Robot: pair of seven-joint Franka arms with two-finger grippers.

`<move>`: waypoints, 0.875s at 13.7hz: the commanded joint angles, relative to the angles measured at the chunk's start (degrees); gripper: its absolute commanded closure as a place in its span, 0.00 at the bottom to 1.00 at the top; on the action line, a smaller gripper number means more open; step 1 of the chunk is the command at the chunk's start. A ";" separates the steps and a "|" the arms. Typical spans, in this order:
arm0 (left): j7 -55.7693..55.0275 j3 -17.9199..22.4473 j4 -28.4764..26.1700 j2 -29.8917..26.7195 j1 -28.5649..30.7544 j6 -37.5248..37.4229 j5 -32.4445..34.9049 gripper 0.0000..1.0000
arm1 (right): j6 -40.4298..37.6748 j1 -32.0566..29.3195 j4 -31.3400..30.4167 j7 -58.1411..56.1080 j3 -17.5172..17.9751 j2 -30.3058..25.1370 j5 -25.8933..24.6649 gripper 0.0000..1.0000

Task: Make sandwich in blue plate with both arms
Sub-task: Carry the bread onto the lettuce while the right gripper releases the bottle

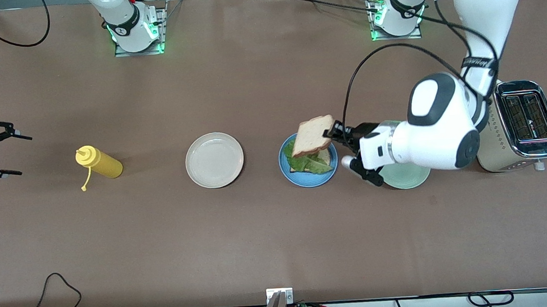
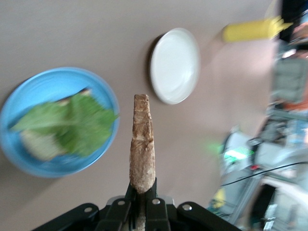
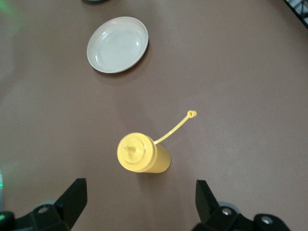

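Observation:
The blue plate (image 1: 300,178) (image 2: 45,86) holds a bread slice (image 1: 325,156) with a green lettuce leaf (image 1: 309,163) (image 2: 72,125) on top. My left gripper (image 1: 330,132) (image 2: 142,192) is shut on the edge of a second bread slice (image 1: 313,135) (image 2: 142,144), tilted in the air over the plate. Toward the right arm's end of the table my right gripper (image 1: 10,154) (image 3: 142,197) is moving, open, with nothing between its fingers, beside a yellow squeeze bottle (image 1: 98,162) (image 3: 143,153).
A beige-white plate (image 1: 214,159) (image 2: 174,65) (image 3: 118,44) sits between the bottle and the blue plate. A pale green plate (image 1: 407,177) lies partly under the left arm. A silver toaster (image 1: 520,124) stands at the left arm's end.

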 commanded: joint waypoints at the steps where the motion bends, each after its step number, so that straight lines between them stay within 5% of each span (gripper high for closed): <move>1: 9.82 0.15 -2.98 2.78 1.44 4.44 -8.35 1.00 | 0.71 6.59 -2.19 22.13 -0.30 -7.85 -9.06 0.00; 4: 19.76 0.15 -11.17 2.78 3.20 11.59 -17.84 1.00 | 0.01 12.39 -2.55 41.15 0.05 -12.18 -13.48 0.00; 7: 23.57 0.15 -13.98 4.53 6.01 11.95 -19.26 0.99 | -1.49 19.94 -2.11 63.64 0.06 -14.64 -16.90 0.00; 12: 33.57 0.24 -17.86 8.30 7.51 15.02 -23.64 0.98 | -1.58 23.05 -1.58 79.44 0.14 -16.05 -19.54 0.00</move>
